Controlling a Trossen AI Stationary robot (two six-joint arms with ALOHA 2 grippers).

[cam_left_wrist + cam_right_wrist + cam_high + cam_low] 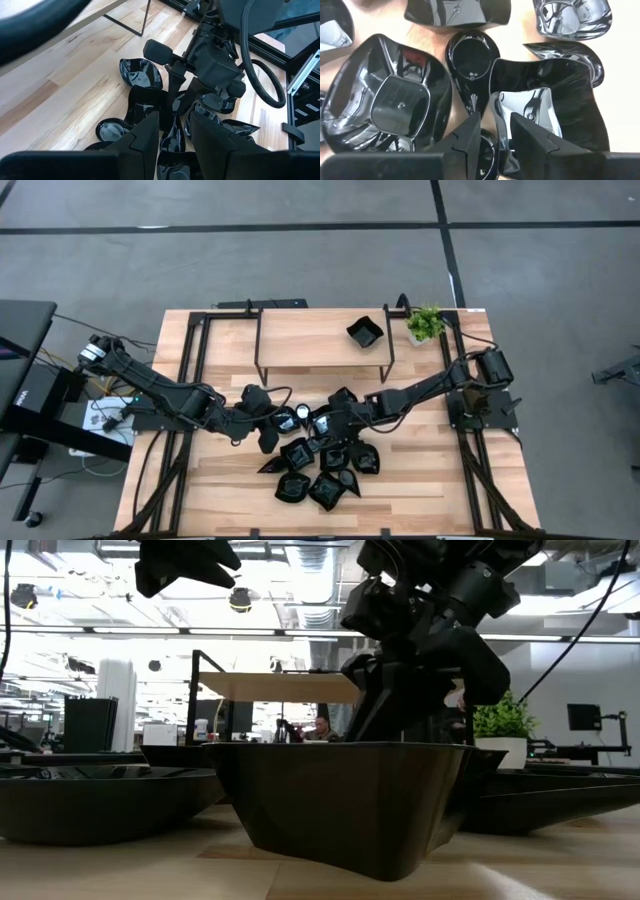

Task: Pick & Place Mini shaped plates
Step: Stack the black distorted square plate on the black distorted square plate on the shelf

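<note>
At the near edge of the table [200, 490] lies the pile of mini shaped plates [322, 470], most of them crowded together at the middle. Just behind the pile, the left gripper [175, 137] and the right gripper [495, 135] meet over its far side. The right fingers [532, 137] are part open around the thin rim of a square plate [527, 107]. The left fingers [145, 132] stand slightly apart, and I cannot tell if they hold something. Farther back, one more plate [365, 332] sits on the raised shelf [300, 340], near a small green plant [425, 323].
</note>
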